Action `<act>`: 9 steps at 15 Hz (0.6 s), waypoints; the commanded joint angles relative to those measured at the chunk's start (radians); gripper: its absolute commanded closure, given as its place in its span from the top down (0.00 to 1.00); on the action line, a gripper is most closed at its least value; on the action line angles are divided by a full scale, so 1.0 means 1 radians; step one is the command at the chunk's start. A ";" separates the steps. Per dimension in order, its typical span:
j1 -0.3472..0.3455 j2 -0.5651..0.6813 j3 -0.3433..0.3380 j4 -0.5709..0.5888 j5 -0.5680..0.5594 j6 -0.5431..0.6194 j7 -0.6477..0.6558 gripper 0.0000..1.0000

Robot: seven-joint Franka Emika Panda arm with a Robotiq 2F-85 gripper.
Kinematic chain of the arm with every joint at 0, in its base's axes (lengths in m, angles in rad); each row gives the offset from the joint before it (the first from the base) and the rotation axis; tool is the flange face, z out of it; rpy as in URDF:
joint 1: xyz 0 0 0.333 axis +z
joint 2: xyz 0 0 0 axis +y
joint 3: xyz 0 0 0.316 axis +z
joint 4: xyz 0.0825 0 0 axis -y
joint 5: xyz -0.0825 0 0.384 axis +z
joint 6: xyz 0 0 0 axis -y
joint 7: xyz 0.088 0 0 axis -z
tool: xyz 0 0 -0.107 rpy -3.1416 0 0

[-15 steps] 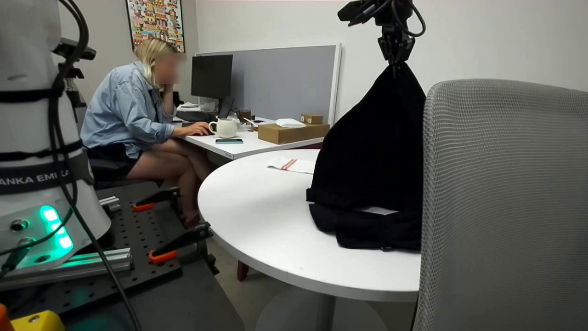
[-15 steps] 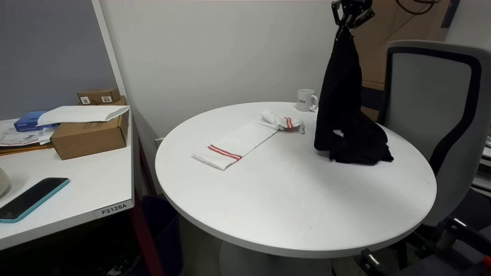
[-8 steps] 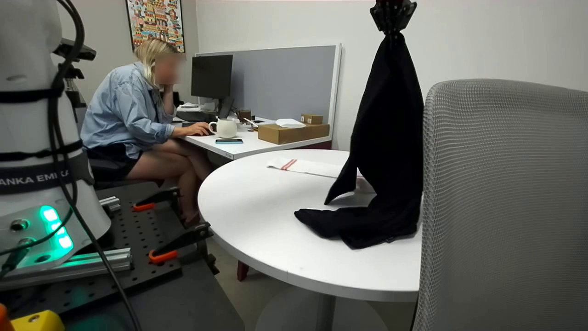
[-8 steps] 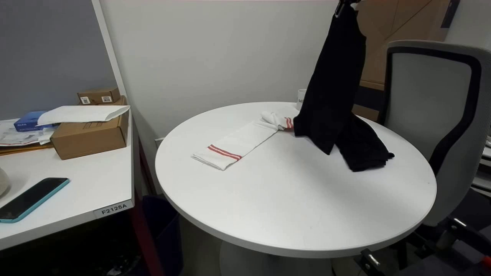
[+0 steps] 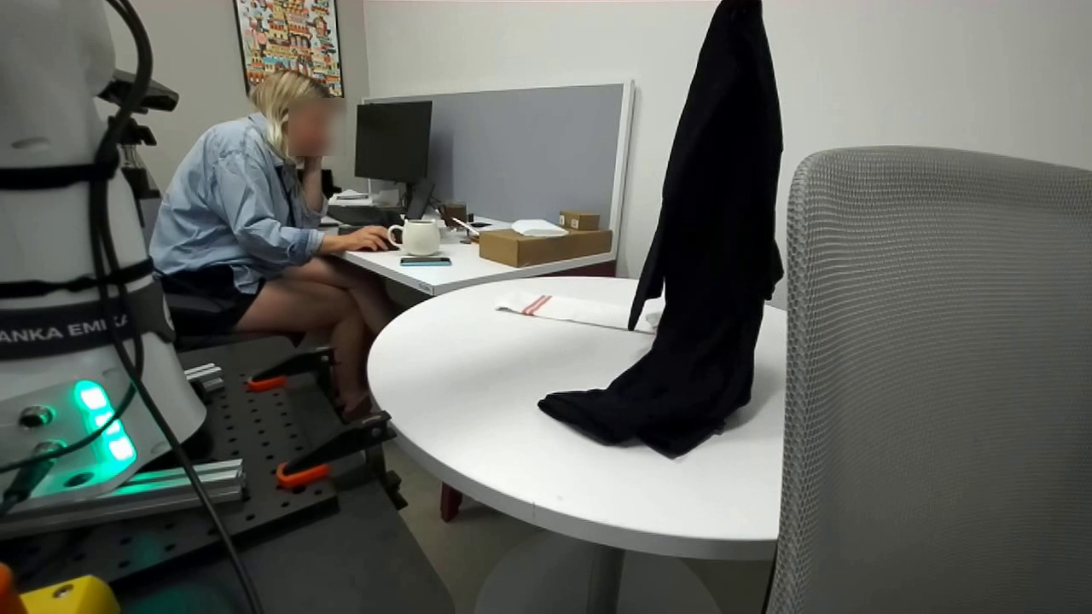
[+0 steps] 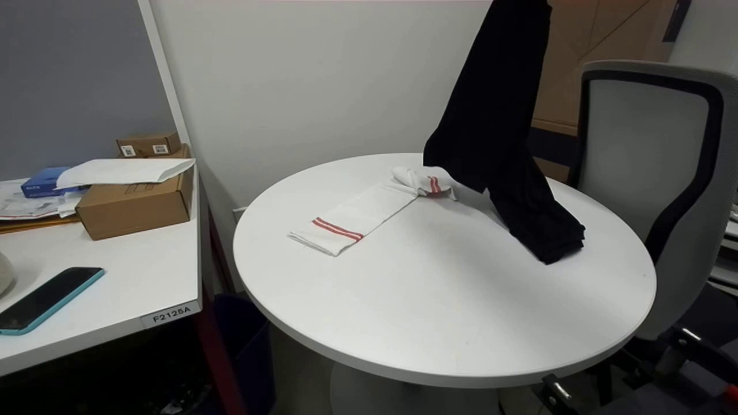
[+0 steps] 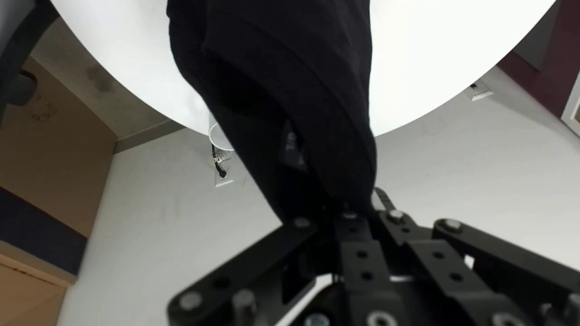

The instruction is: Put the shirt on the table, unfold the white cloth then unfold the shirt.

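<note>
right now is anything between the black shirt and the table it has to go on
Nothing visible: the black shirt hangs from the claw, its lower end resting on the table. The white cloth lies apart from that end, though the hanging part could drop onto it.

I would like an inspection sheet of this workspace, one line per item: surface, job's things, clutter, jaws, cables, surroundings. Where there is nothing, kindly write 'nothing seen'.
Surface: round white table; spills: nothing seen.
Black shirt: hangs gathered from the jaws, its lower end resting on the table.
White cloth: lies on the table as a folded strip, one end bunched.
Clutter: apparently a white mug near the table's edge, partly hidden by the shirt; boxes and phone on the desk.
Jaws: shut on the shirt in the wrist view.
Cables: black cables run along the robot arm.
Surroundings: person seated at the desk; mesh chair by the table.
</note>
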 commanded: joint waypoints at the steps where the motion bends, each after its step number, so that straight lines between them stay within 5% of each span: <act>1: -0.005 0.000 -0.002 0.107 0.006 -0.078 -0.015 0.01; 9: -0.021 0.113 -0.014 0.425 -0.012 -0.193 0.021 0.01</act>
